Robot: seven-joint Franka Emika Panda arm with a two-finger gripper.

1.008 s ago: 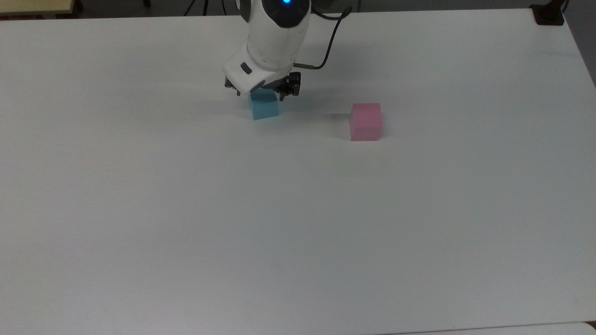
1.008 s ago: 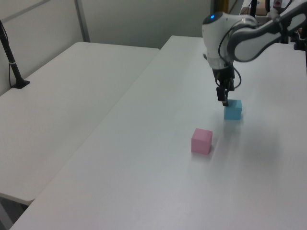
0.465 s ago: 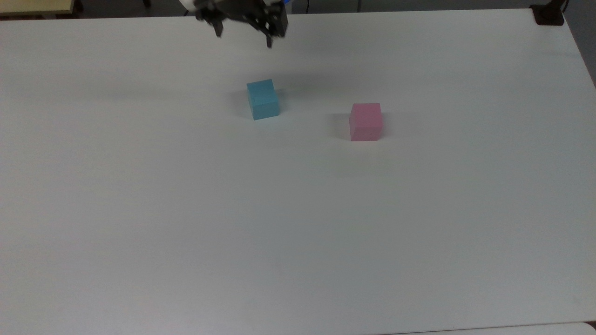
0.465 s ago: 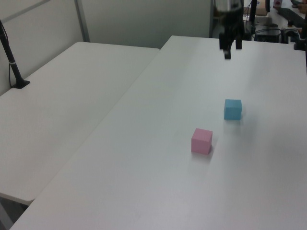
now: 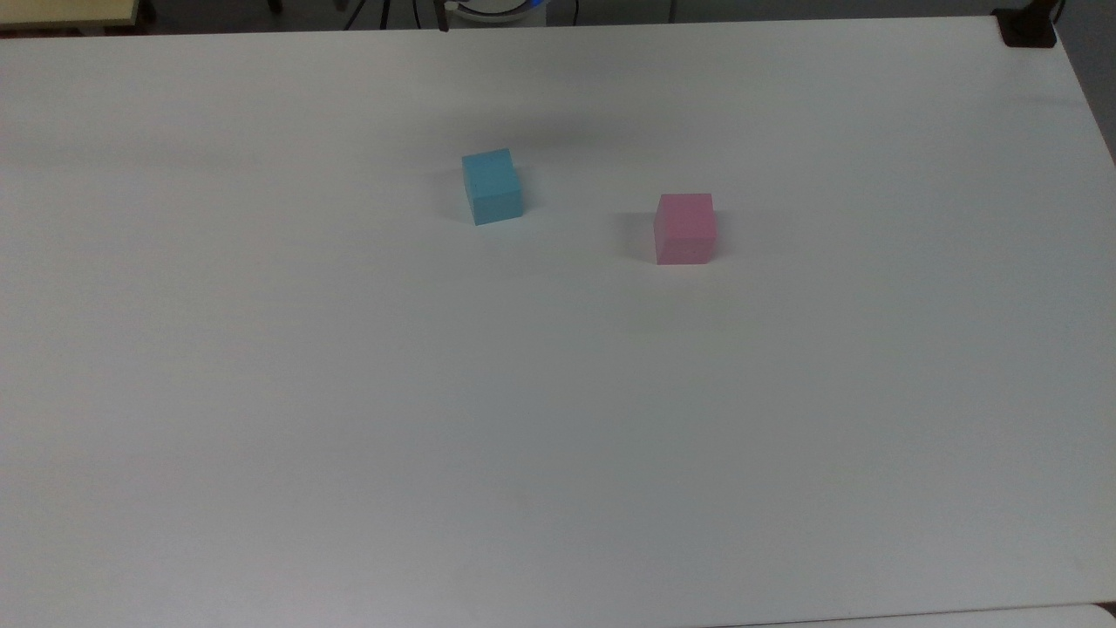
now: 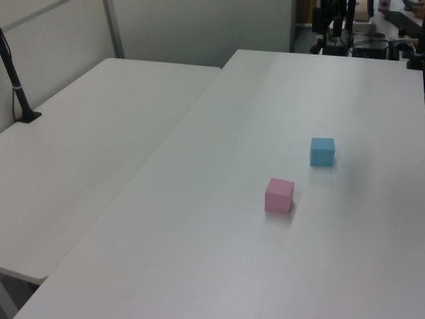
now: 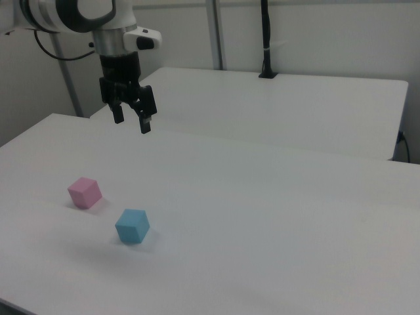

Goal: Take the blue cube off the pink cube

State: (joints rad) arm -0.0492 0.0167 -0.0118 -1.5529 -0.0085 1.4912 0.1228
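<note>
Jaws spread and holding nothing, raised high in the upper left of the right view, well clear of both blocks. From my seat, nearest in the right view, the blue cube [image 7: 132, 226] sits flat on the surface [image 7: 275, 243] in the lower left of the frame. Just beyond it, the pink cube [image 7: 84, 192] rests on its own, near but apart, nothing on top. I judge the job done: the two are separated and nothing seems left.

Matt cubes on a smooth white table

The blue cube [image 5: 493, 186] and pink cube [image 5: 685, 228] look matt, foam-like; the table [image 5: 558, 419] is smooth, faintly sheened; the gripper [image 7: 131, 118] is black, probably plastic.
</note>
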